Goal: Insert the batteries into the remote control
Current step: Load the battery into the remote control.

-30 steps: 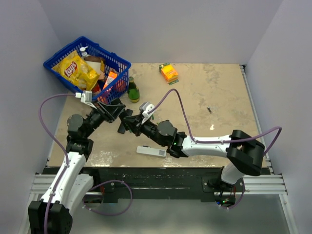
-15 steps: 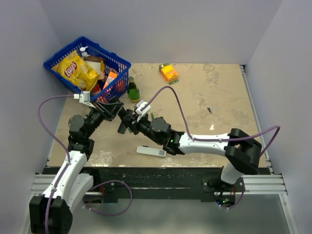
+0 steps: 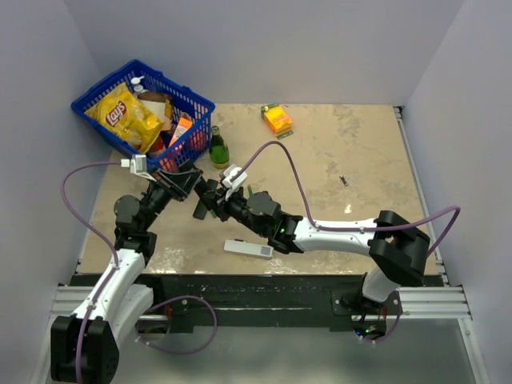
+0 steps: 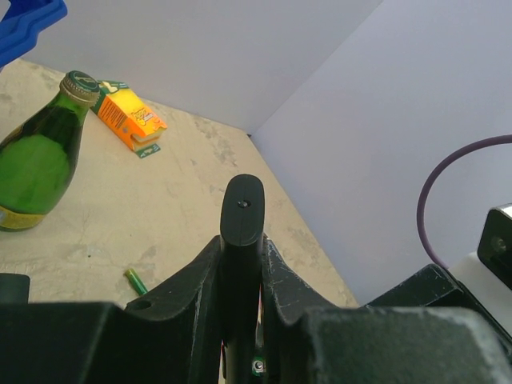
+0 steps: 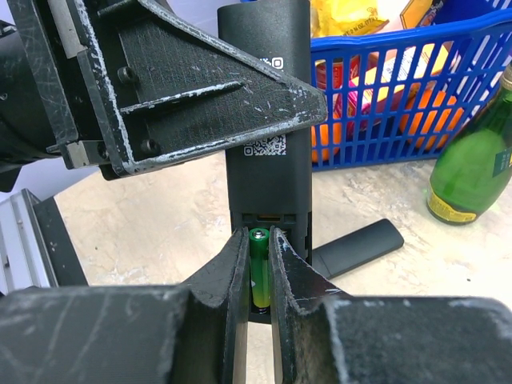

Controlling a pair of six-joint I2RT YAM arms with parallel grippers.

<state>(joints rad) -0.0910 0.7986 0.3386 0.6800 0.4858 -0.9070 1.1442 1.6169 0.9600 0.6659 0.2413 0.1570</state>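
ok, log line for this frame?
step: battery insertion | left gripper: shut on remote control | right gripper: shut on battery, at open compartment | second battery: loose on table

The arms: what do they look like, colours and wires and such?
The left arm and right arm both have white tube sections between chunky black joints. A purple cable loops along each. The fingers are black wedges, scuffed with pale scratches.

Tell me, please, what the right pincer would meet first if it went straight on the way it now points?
Most likely the remote control: the right pincer, shut on a battery, points into its open battery bay, which looks very close, though depth is unclear.
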